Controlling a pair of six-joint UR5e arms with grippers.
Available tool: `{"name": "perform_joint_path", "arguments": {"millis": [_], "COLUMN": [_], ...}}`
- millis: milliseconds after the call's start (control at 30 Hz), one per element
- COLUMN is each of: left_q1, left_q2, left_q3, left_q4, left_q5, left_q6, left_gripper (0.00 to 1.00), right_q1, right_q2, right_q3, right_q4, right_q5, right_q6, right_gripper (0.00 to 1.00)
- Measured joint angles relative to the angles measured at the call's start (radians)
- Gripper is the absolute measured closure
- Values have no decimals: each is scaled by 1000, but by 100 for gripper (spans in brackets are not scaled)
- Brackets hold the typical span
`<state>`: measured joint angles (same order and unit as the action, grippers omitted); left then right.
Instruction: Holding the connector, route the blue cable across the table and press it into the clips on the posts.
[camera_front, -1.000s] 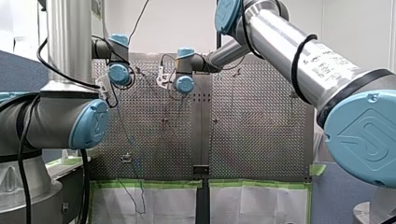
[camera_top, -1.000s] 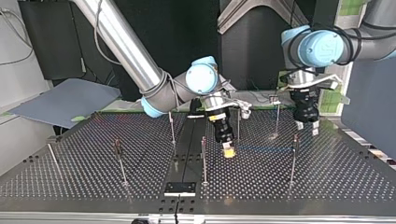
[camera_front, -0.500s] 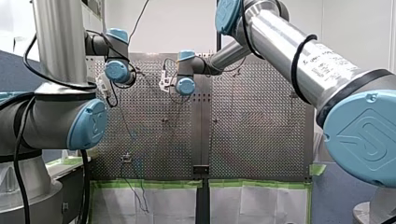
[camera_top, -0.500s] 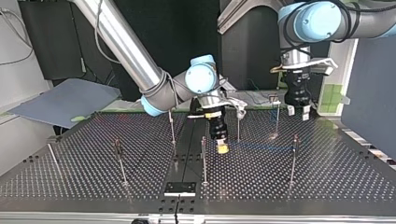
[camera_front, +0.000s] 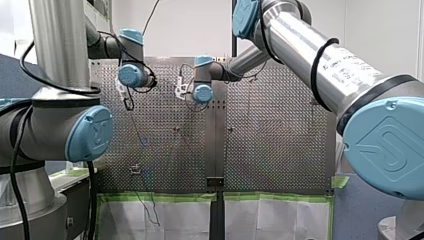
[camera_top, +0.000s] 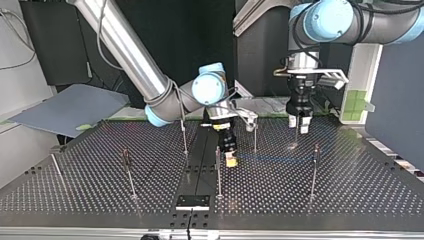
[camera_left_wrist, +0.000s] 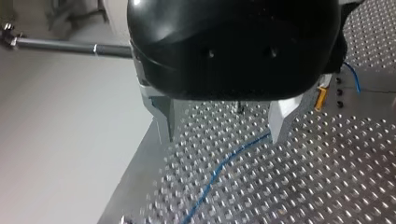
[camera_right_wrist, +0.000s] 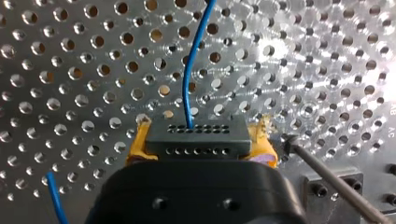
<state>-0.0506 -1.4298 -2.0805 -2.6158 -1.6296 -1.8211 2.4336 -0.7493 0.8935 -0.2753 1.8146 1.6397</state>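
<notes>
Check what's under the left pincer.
Under the left pincer: perforated table and the blue cable lying across it, below the gap between its open fingers. The pincer's black body hides whatever is farther ahead.

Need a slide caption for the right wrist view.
Right tool clamps dark rectangular multi-hole connector between yellow pads; thin blue cable runs ahead over perforated metal table.

Connector (camera_right_wrist: 195, 136) in right tool (camera_right_wrist: 198, 143); cable (camera_right_wrist: 193, 70) ahead, on table (camera_right_wrist: 327, 70).
</notes>
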Motion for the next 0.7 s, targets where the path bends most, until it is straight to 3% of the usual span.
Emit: {"name": "perform_joint_path", "arguments": {"millis": [333, 700], "left_q1": [-85, -172], "left_q2": [-84, -181], "left_q3": [84, 180], "left_q4": [85, 99], "left_q5": [-71, -167], "left_q6": [86, 182], "left_gripper": [0, 0], "right_q1": [-20, -38], "right_q2": [0, 0], "right_q3": [0, 0], "right_q4": [10, 11], "right_q5": [-17, -41], "right_q6": [-8, -10], "right_gripper": [100, 100]}}
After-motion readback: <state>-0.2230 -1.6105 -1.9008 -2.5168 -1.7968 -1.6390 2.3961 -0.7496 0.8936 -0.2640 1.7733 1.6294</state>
